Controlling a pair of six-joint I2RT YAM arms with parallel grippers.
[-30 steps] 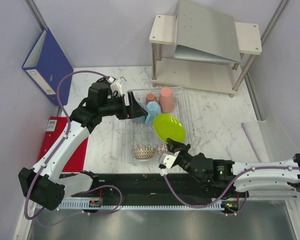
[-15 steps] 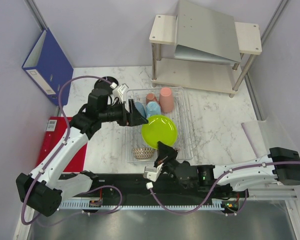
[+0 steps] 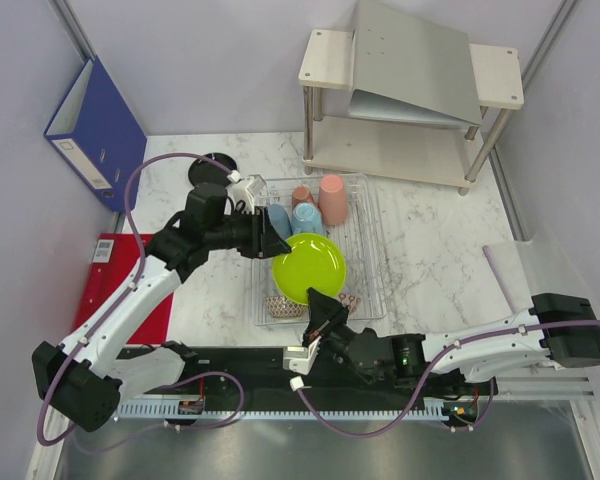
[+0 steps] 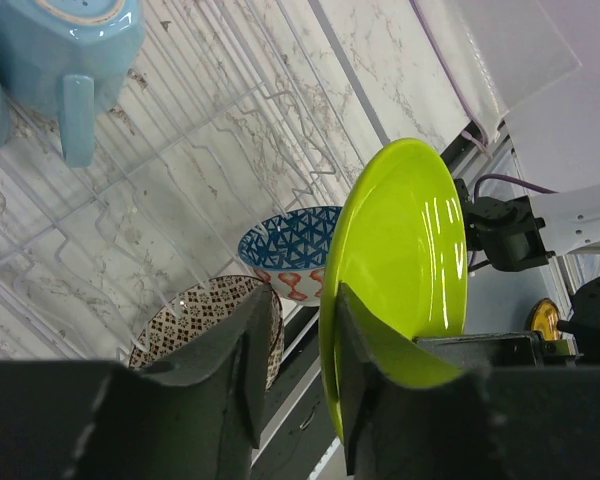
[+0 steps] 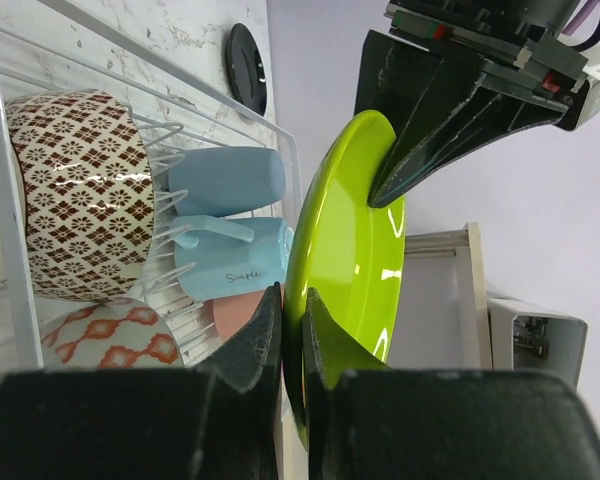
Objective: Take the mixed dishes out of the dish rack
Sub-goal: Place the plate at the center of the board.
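Observation:
The lime-green plate hangs tilted over the near part of the dish rack. My right gripper is shut on its lower rim. My left gripper straddles the plate's upper left rim: one finger lies on the plate's face, and a gap shows at the other. In the rack stand a salmon-pink cup, a salmon-pink mug, two light-blue cups, a brown-white bowl and a red-white bowl. A black plate lies on the table left of the rack.
A beige two-tier shelf stands behind the rack. A blue binder leans on the left wall, with a red flat object below it. A black rail runs along the near table edge.
My right gripper has carried the green plate left and toward the front. My left gripper has barely moved, and its jaws have narrowed around the plate's rim.

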